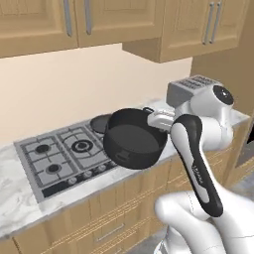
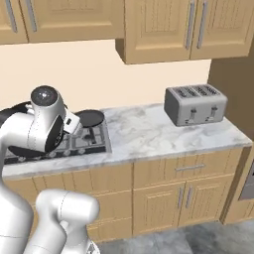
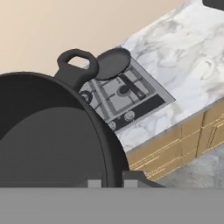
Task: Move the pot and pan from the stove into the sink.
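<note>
**Pot aloft and tilted, pan left on the far burner**

Lifted clear of the stove [image 1: 59,158]: the pot [image 1: 134,139], hanging tipped above the cooktop's right end and the near counter edge, mouth turned toward the left base camera. Pinched at the rim by the gripper [image 3: 113,181], one light grey tip on either side of the wall in the hand view. Resting on the stove's far right burner: the pan [image 1: 100,123], flat and untouched.

Likely trouble: a heavy pot held by a thin rim pinch, free to pivot or slip out during a wide swing or a drive of the base. Also possible: the loop handle [image 3: 78,61] clipping the pan if lowered or swung back. Beyond, to the right, a toaster [image 2: 195,104] on the marble counter [image 2: 144,131], well apart from the stove but perhaps in the carry path.
</note>
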